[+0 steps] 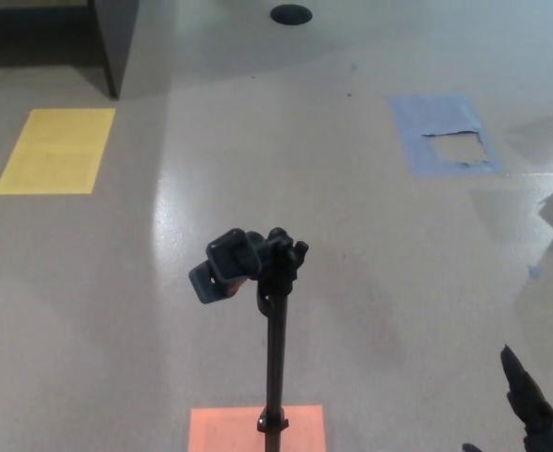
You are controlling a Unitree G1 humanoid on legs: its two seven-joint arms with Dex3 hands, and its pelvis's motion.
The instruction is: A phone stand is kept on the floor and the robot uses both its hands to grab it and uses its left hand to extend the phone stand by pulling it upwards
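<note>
The phone stand [274, 330] base and most of the right hand [532, 414] are cut off.

Robot's black right hand [532, 411] pokes in at 5 o'clock corner of head view; only finger tips visible, pointing toward 11 o'clock, touching nothing; left hand out of frame.

view: head, single | position: set high, above the phone stand [274, 311] | facing: tilted down and forward over the floor [380, 282] | range: stand near, floor well below | shared: none
</note>
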